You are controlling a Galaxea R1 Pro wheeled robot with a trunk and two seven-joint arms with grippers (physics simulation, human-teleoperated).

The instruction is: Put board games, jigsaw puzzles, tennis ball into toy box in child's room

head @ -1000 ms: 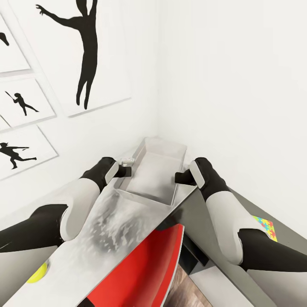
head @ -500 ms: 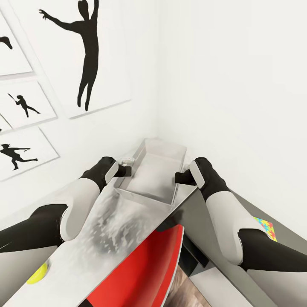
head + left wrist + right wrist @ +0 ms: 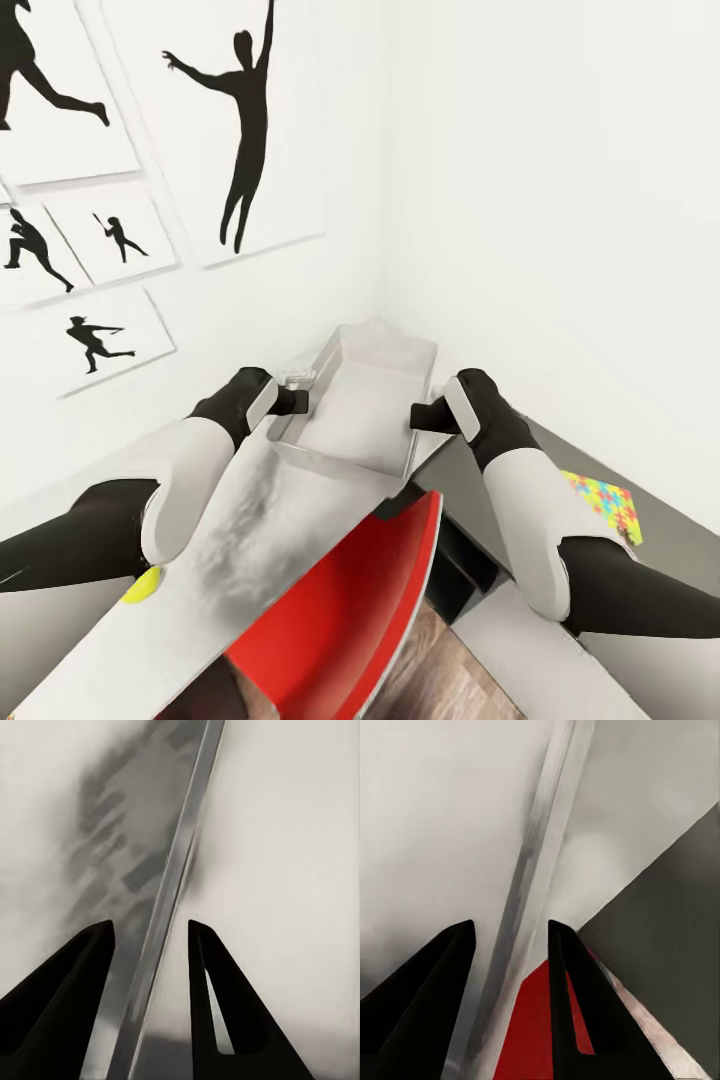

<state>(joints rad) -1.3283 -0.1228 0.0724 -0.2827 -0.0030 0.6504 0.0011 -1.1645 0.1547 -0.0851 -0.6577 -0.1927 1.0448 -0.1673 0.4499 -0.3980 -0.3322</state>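
We grip the empty toy box (image 3: 365,400) with left pincer (image 3: 297,400) and right pincer (image 3: 420,417); tennis ball (image 3: 142,585) and jigsaw puzzle (image 3: 603,499) wait outside on the worktop (image 3: 250,540).

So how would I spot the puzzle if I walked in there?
Find the room's corner where the grey toy box sits between the robot's two arms. Go along the dark grey desk top beyond the right arm: the jigsaw puzzle lies flat there, the one patchwork of yellow, red, green and blue.

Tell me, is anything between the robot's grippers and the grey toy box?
Nothing visible is. The left gripper and right gripper sit at opposite sides of the toy box, each with its jaws straddling a wall rim.
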